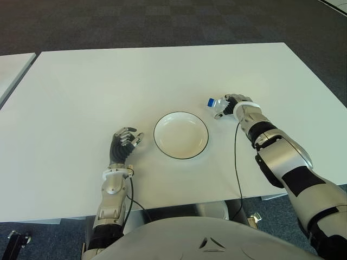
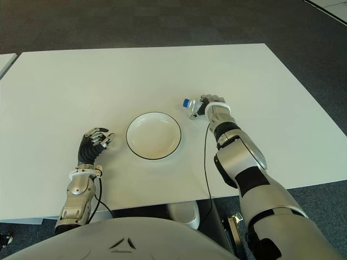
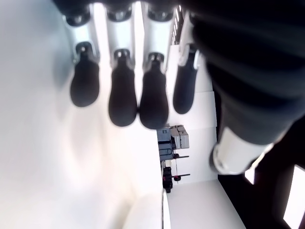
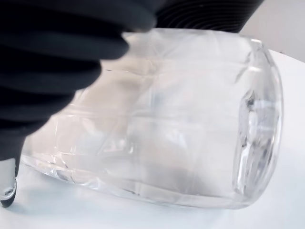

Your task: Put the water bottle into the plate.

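White table [image 1: 162, 76] bare over far half and both side stretches; wide free passage offered there. Plate [image 1: 180, 135] set near front centre, its inside unoccupied. Left hand [image 1: 124, 142] placed just beside plate's left rim, fingers loosely curled around nothing; narrow strip of table left between. Right hand [image 1: 234, 105] open around water bottle [image 1: 216, 105] off plate's upper right rim; short gap of bare table seen between bottle cap and rim, nothing standing in it.

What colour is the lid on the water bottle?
Blue. The water bottle at the right hand has a blue cap, clearest in the left eye view.
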